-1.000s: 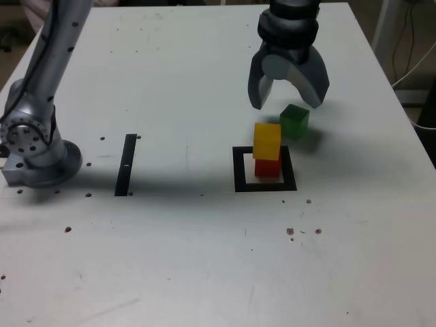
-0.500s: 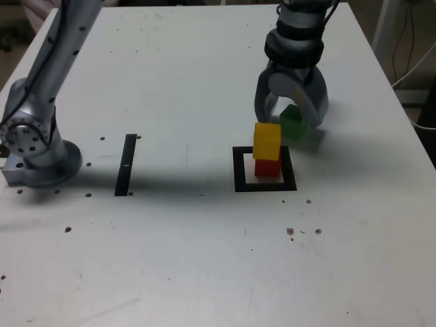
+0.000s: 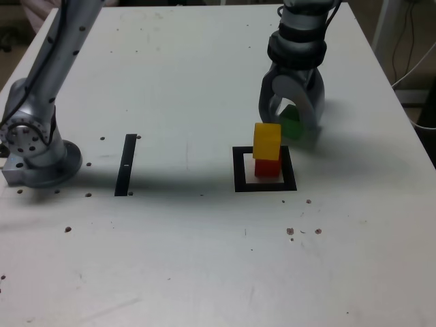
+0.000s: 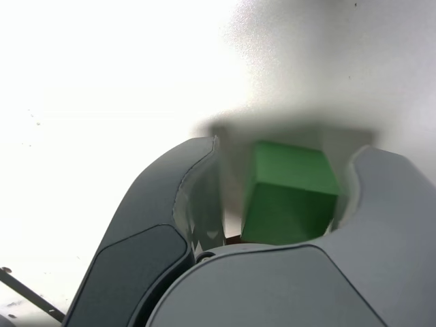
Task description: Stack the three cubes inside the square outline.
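Beside the square outline [image 3: 266, 169], the gripper [image 3: 291, 121] straddles the green cube [image 4: 289, 193], jaws partly spread with a gap on one side; centre them before pinching, sparing the yellow-on-red stack [image 3: 267, 151].

A white counter [image 3: 204, 259] fills most of the exterior view, its surface flecked with small dark specks [image 3: 303, 231]. A narrow black strip [image 3: 126, 164] lies flat on it toward the exterior view's left. Past the counter's far right edge, a white cable [image 3: 414, 65] hangs beside a pale upright [image 3: 383, 27].
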Controlling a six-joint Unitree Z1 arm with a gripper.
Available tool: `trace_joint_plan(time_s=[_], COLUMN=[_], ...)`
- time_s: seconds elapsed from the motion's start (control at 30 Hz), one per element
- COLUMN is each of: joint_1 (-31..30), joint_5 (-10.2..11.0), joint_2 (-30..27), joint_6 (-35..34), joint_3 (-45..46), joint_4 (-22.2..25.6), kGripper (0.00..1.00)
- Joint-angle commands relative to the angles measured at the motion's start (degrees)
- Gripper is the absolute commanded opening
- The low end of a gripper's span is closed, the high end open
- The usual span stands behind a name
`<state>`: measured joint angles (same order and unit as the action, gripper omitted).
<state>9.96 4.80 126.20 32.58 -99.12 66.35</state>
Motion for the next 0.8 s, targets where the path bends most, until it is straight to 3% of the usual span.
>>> trace_joint_plan(time_s=[0.0, 0.23, 0.43, 0.6, 0.77], joint_1=[-0.1, -0.1, -0.1, -0.1, -0.1], joint_5=[0.0, -1.4, -1.9, -1.0, 1.2], joint_2=[-0.3, -0.4, -1.6, -3.9, -6.1], joint_6=[0.0, 1.1, 0.9, -0.1, -1.0], joint_3=[0.2, 0.3, 0.1, -0.6, -1.9], joint_4=[-0.3, -0.8, -0.7, 0.2, 2.6], kGripper=[0.25, 0.1, 0.05, 0.04, 0.04])
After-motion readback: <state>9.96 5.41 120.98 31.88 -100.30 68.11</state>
